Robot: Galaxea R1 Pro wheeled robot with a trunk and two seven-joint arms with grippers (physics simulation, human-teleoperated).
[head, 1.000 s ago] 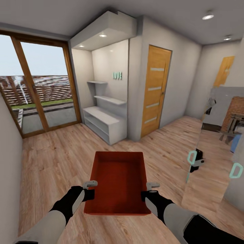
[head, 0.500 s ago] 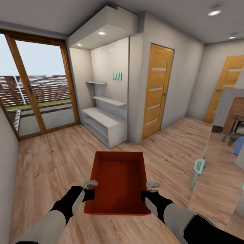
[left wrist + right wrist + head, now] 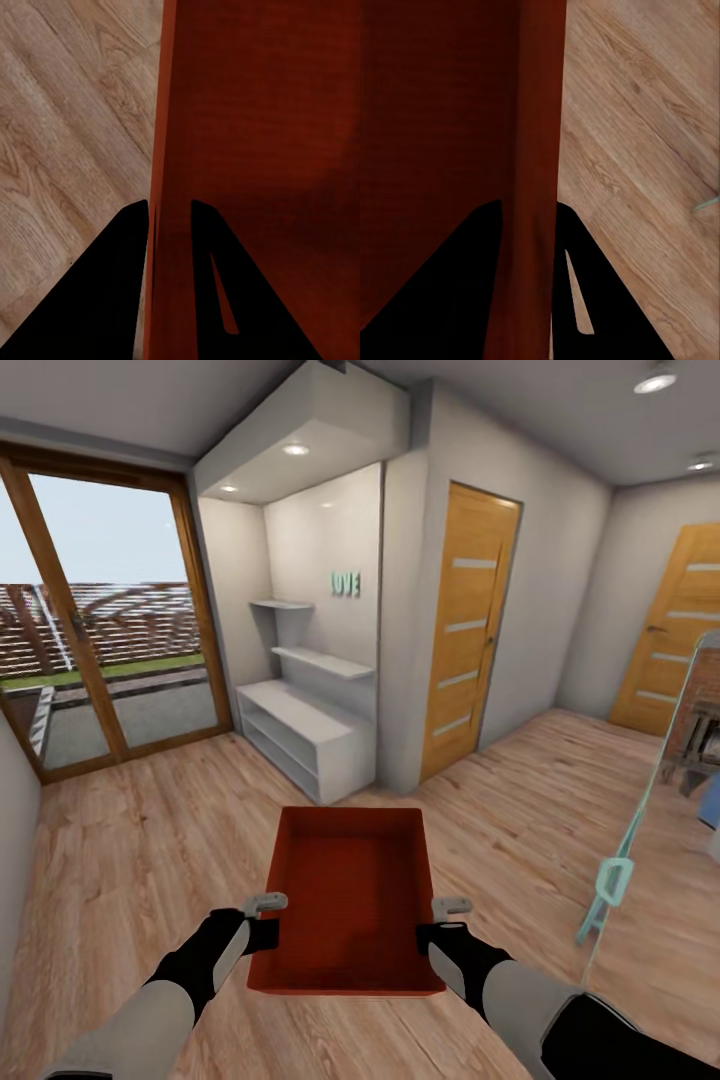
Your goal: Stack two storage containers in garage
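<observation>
One storage container (image 3: 348,900) is off the wood-plank floor (image 3: 150,840), carried between both arms, centred ahead of the trunk; open top up, nothing inside; long axis runs straight away from the robot, short near wall closest to the body.

Left tool (image 3: 264,908) is clenched on the container's left long wall near the close corner; the left wrist view has one finger either side of that wall (image 3: 161,150), so it is a rim pinch, not a palm squeeze. Right tool (image 3: 450,910) mirrors it on the right long wall (image 3: 540,135), one finger inside, one outside. Both arms equally near; load is symmetric.

Relation that matters: both grips sit at the near end, so most of the bin cantilevers forward; my read is a pitch-down risk if the base brakes or turns hard.

Location: living room side, not the garage; plank floor under the bin in both wrist views; glass doors (image 3: 100,640) ahead-left, white shelf unit (image 3: 300,730) ahead, wooden door (image 3: 468,630) ahead-right, second wooden door (image 3: 675,640) far right; an open glass panel with a teal handle (image 3: 612,880) stands near the right arm.

Judgement: transit leg, first bin; drop-off and stacking not yet done; watch right-side clearance to that panel.
</observation>
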